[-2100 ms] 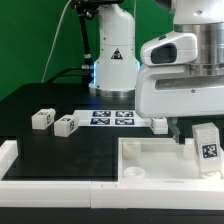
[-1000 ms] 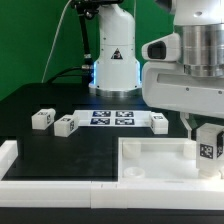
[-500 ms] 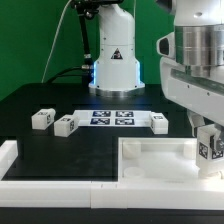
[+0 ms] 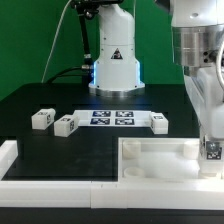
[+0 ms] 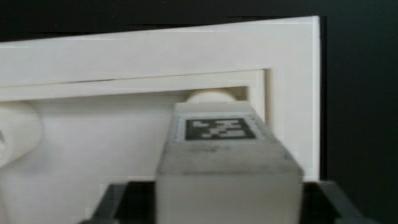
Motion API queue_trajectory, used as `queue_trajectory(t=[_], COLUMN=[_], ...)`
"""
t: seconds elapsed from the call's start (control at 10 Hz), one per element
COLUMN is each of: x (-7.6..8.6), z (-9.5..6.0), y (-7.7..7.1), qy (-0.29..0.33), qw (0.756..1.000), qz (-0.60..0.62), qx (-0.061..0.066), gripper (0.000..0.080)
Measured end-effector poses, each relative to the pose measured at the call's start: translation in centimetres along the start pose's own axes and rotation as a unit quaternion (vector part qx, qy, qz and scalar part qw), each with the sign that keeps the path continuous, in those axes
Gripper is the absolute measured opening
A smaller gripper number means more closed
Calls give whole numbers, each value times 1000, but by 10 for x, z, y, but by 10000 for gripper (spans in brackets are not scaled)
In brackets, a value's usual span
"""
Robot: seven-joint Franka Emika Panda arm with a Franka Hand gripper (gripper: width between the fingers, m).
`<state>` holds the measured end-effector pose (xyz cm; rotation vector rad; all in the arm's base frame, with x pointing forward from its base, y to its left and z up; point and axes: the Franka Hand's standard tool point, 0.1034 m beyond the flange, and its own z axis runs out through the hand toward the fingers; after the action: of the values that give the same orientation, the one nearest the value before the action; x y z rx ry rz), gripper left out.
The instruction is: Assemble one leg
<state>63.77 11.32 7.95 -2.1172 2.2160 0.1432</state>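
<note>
Gripper [image 4: 211, 150] clamped on the leg [image 5: 221, 155], which stands upright with its tag toward the wrist camera, at the corner of the white tray-like part [image 4: 150, 160] on the exterior view's right. A round post [image 5: 210, 97] shows just beyond the leg, hemmed by the raised rim on two sides. The arm [image 4: 200, 60] hangs near-vertically. Three other legs [image 4: 41, 120] [image 4: 65, 125] [image 4: 159, 122] lie well apart by the marker board [image 4: 112, 117].

Four legs [image 4: 40, 120] [image 4: 65, 125] [image 4: 159, 122] [image 4: 212, 151], one white tray-like part [image 4: 150, 160], one marker board [image 4: 112, 117], two arms [image 4: 200, 60]
</note>
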Motion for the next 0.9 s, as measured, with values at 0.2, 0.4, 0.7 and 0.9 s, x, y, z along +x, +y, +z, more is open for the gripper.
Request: queue_trajectory(t=[0.2, 0.4, 0.7, 0.9], x=[-1, -1, -5, -3], z=[0, 0, 0, 0], y=[0, 0, 3, 2], qy=[0, 0, -1, -1], qw=[1000, 988, 948, 899], qz=[-30, -153, -318, -437], qx=[0, 0, -7, -8], gripper=[605, 640, 647, 649])
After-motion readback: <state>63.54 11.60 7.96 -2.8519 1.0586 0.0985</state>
